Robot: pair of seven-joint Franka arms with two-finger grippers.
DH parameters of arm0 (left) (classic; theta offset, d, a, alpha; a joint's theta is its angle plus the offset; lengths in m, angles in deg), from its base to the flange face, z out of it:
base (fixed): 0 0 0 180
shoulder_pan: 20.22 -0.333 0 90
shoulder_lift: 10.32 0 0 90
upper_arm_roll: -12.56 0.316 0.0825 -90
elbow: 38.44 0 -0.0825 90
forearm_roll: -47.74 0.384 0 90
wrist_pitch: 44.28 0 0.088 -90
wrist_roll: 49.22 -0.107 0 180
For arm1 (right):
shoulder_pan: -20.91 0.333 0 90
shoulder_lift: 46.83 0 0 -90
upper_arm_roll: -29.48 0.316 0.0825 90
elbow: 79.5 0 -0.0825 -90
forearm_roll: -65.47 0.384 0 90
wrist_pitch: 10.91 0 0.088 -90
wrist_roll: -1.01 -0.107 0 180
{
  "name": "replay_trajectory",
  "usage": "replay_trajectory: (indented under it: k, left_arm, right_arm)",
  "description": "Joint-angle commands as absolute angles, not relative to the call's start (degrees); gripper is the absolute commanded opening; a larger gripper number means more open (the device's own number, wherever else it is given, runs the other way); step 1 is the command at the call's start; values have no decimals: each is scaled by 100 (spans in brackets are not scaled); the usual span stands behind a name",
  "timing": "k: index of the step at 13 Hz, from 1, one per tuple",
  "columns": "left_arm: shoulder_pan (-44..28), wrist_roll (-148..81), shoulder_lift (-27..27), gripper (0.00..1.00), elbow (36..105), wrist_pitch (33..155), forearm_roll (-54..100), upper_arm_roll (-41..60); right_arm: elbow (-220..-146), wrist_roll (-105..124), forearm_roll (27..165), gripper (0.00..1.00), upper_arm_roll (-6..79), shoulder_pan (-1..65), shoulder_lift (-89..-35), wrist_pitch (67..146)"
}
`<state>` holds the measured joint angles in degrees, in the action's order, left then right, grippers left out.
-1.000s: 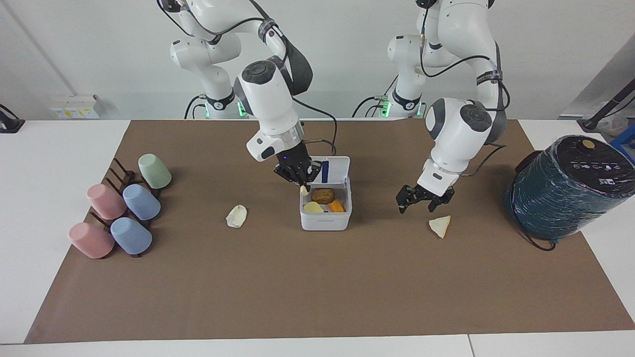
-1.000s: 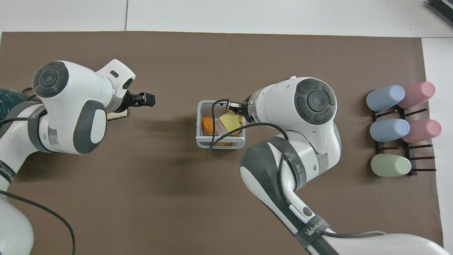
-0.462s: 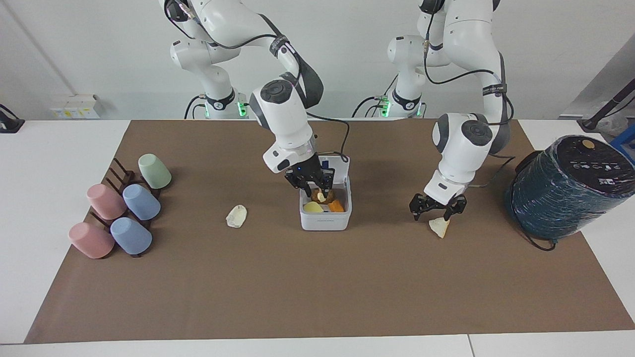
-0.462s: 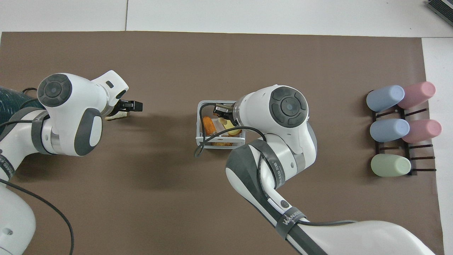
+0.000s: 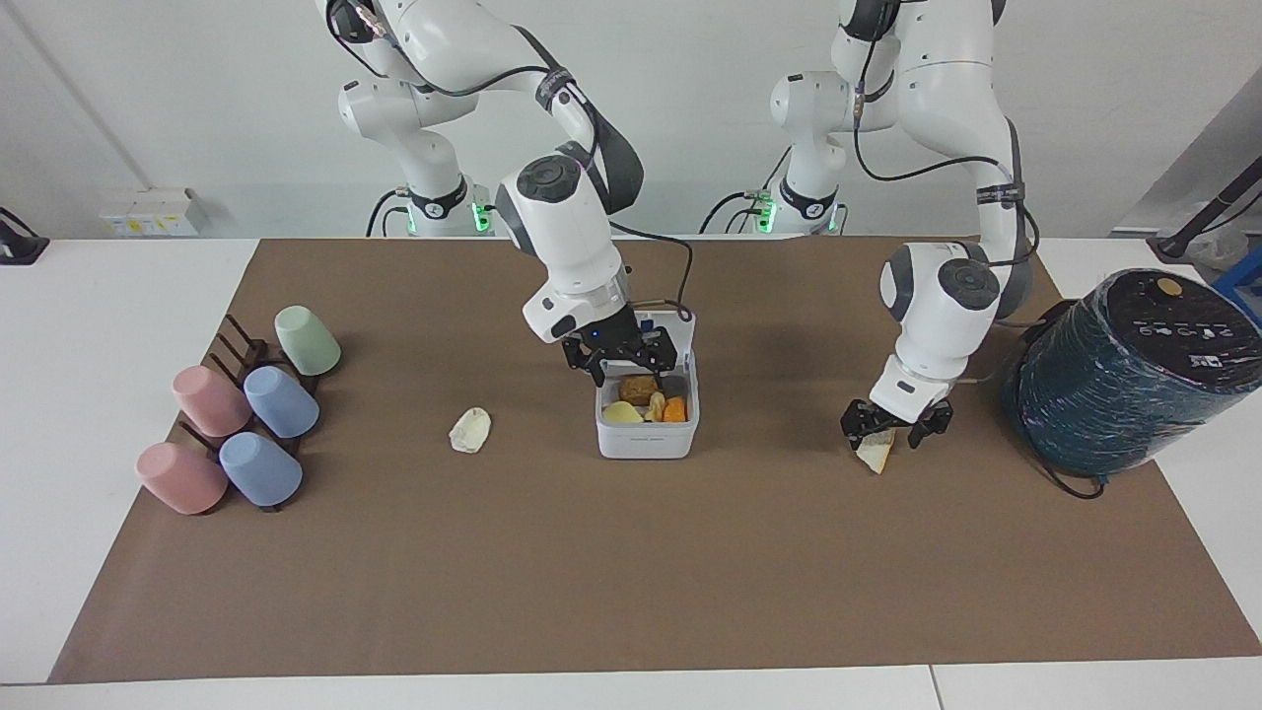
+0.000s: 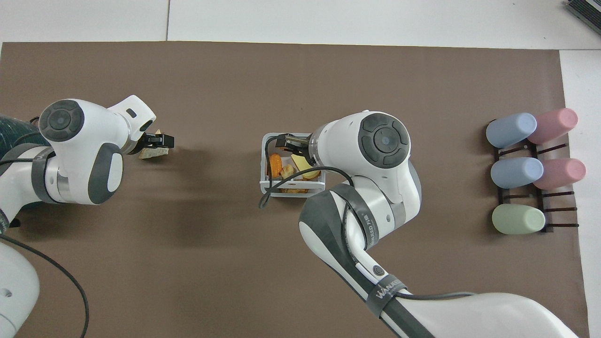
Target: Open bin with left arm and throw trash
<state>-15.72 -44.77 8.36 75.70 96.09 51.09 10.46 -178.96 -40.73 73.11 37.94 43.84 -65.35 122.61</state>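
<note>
Nearest the robots, the small white square plastic bin [image 5: 646, 444] stands about midway between the two ends of the bench, its hinged lid [image 5: 680, 330] tipped up on the side toward the robots. The right hand [image 5: 631, 367] hangs low over the bin's open mouth, its fingers spread and holding nothing. Below it, inside the bin, a small yellowish nugget of trash [image 5: 657, 404] lies among a brown lump [image 5: 639, 387], an orange piece [image 5: 675, 410] and a pale yellow piece [image 5: 621, 413]. In the overhead view the right arm covers only part of the bin and lid, leaving most of the rim [image 6: 264, 159] and the pieces inside visible.

At the left arm's end, the big dark teal wrapped cylinder [image 5: 1124, 370] lies at the bench's edge; the overhead view cuts it off almost wholly.

Slightly farther from the robots, the left hand [image 5: 892, 429] is down at the brown mat [image 5: 592, 572]. Its fingers are apart on either side of the pale yellow triangular wedge [image 5: 876, 452]. Whether they touch it cannot be told.

A cream-white oval lump [image 5: 470, 430] lies on the mat beside the bin, toward the right arm's end. It is clear of both hands and hidden under the right arm in the overhead view.

Pastel pink, blue and green cups on a dark rack [image 5: 232, 414] lie near the right arm's end.
</note>
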Motion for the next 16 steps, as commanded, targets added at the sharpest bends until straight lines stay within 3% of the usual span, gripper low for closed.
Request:
replay_trajectory:
  k: [1,4,8,10,12,16]
  left_arm:
    - [-1618,-4492,831,100,7949,10108,5222,1028]
    - [-1618,-4492,840,100,8109,10312,5222,1028]
    - [-1618,-4492,858,47,8039,10303,5222,1019]
    - [-1618,-4492,875,35,7872,10233,5222,1019]
    - [-1609,-4492,937,16,7644,10041,5222,1019]
    - [-1382,-4054,1165,14,6486,8803,5213,1010]
  right_arm:
    - [-17794,-4206,7312,100,3792,4350,-6407,12173]
    - [-17803,-4022,7137,100,3687,4009,-6047,11831]
    - [-18108,-2856,6372,100,3695,3174,-5756,11223]
    - [-18618,-2292,6371,100,3695,2813,-5615,11301]
    - [-18962,-2070,6371,100,3695,2566,-5615,11372]
    - [-19954,-2193,6380,100,3704,2398,-5641,12434]
